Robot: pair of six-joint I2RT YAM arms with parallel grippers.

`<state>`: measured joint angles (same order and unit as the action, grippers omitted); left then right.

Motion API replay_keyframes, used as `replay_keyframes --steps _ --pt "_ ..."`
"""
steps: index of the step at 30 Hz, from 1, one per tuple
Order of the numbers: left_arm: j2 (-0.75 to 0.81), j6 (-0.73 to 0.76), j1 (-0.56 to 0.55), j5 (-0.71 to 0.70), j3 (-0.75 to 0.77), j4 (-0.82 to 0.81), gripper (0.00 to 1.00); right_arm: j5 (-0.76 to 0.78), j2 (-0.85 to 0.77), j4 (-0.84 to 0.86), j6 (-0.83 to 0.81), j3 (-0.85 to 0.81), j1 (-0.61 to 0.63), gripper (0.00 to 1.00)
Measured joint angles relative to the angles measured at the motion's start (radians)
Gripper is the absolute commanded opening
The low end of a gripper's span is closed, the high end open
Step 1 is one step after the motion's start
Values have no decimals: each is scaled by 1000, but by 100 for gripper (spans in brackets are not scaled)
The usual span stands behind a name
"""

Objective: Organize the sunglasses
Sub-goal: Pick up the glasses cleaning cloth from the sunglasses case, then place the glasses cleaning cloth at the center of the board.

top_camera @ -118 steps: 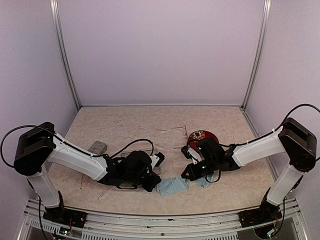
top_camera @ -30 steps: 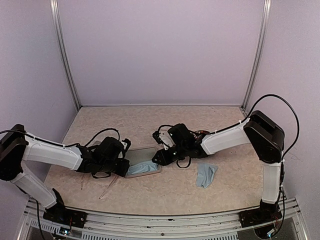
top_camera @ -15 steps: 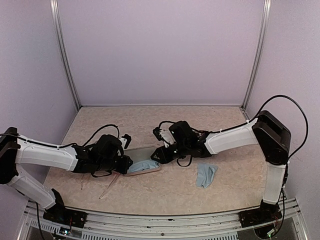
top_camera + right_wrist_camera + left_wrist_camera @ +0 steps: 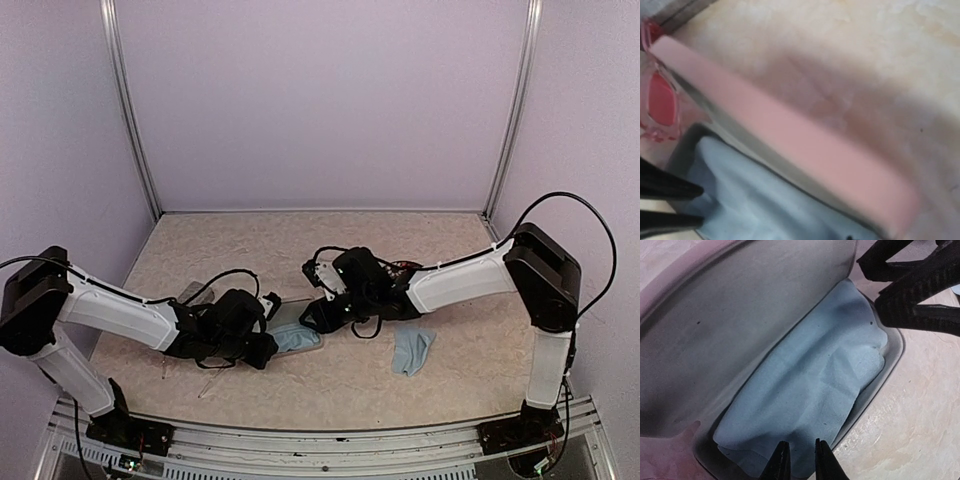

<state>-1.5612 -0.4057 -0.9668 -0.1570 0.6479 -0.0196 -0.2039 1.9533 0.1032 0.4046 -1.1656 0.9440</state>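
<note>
A pink case [image 4: 312, 342] lies open at table centre, its grey inside [image 4: 740, 330] holding a light-blue cloth [image 4: 810, 385]. My left gripper [image 4: 801, 460] hovers at the cloth's near edge, its fingers a narrow gap apart with nothing pinched. At the case's far end is my right gripper [image 4: 314, 316], whose black fingers [image 4: 920, 287] stand apart beside the raised pink lid [image 4: 790, 135]. The red-pink sunglasses [image 4: 660, 100] lie just past the lid's end. My right gripper's own fingers do not show in the right wrist view.
A second light-blue cloth [image 4: 410, 350] lies crumpled to the right of the case. A grey case [image 4: 195, 293] sits behind my left arm. A dark red patterned thing [image 4: 402, 267] shows behind my right arm. Walls close in on three sides.
My left gripper has slid right along the case and its fingers have parted off the cloth. My right gripper has opened wider. The cloth now lies in the case.
</note>
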Motion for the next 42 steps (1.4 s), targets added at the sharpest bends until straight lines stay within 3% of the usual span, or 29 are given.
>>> replay_keyframes --steps 12,16,23,34,42 --pt "-21 -12 -18 -2 15 -6 18 60 42 -64 -17 0 42 31" --pt "-21 -14 -19 -9 15 -6 17 85 44 -74 -23 0 50 23" --pt "-22 -18 -22 -16 15 -6 17 122 47 -104 -30 -3 63 0" --pt "132 -18 -23 -55 -6 -13 19 102 -21 -51 -20 56 63 0" --pt "313 -17 -40 -96 -50 -27 27 47 -165 22 6 94 62 0"
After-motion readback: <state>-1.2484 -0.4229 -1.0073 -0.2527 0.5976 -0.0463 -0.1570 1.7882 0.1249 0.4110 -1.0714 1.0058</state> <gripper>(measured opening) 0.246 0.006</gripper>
